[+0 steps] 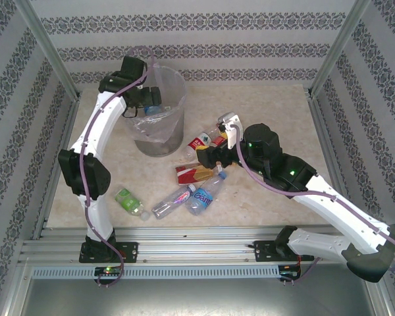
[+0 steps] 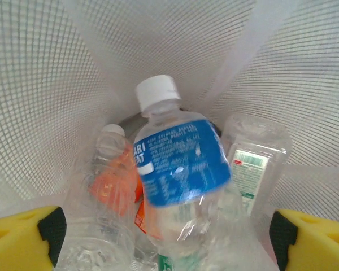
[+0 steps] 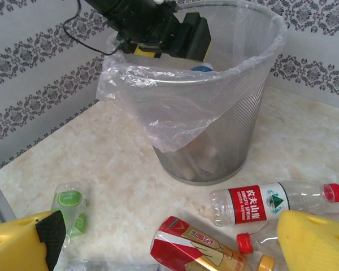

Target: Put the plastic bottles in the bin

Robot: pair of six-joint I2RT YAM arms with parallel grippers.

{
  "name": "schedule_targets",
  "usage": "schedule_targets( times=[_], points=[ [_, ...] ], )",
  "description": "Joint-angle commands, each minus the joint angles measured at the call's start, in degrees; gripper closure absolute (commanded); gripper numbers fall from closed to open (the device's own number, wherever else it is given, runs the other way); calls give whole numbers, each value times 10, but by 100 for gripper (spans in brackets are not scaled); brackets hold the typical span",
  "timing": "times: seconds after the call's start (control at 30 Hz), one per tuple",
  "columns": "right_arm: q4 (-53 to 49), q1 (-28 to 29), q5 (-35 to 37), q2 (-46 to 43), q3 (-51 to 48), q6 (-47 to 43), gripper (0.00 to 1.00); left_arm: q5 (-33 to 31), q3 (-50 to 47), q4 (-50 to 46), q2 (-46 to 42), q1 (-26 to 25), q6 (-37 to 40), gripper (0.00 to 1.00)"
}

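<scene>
Three-plus bottles [image 2: 110, 180] in bin [image 3: 226, 135] (blue-label one [image 2: 181, 164] lies loose under left gripper [image 2: 166, 232], jaws wide); approx six remain on table [image 1: 263, 204], right gripper [image 3: 172, 234] open, empty, above them.

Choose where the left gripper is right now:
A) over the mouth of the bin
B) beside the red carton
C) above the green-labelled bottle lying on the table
A: the left gripper hangs open over the bin, and its wrist view looks down on a blue-labelled bottle inside the mesh.

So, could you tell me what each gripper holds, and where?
Nothing is held. Left gripper open, clear of the blue-labelled clear plastic bottle; right gripper open, empty.
</scene>
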Motion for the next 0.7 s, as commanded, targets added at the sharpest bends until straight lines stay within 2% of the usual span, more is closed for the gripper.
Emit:
schedule_targets(
  times=[0.0,0.13,0.23,0.4,0.57,0.67],
  points=[
    [-14,-2,31,12,6,31,4,35,-15,54,-63,5,18,0],
    [-38,-6,58,31,12,47,4,84,-61,113,-111,4,47,0],
    [-56,-12,74,51,15,72,4,94,-113,164,-161,-9,79,0],
    [-64,-39,56,57,-6,111,4,182,-189,222,-240,-31,122,0],
    [-90,-122,37,49,-35,180,5,221,-284,251,-315,-98,170,0],
    [-107,-164,44,43,-48,216,4,251,-369,309,-354,-148,176,0]
  ],
)
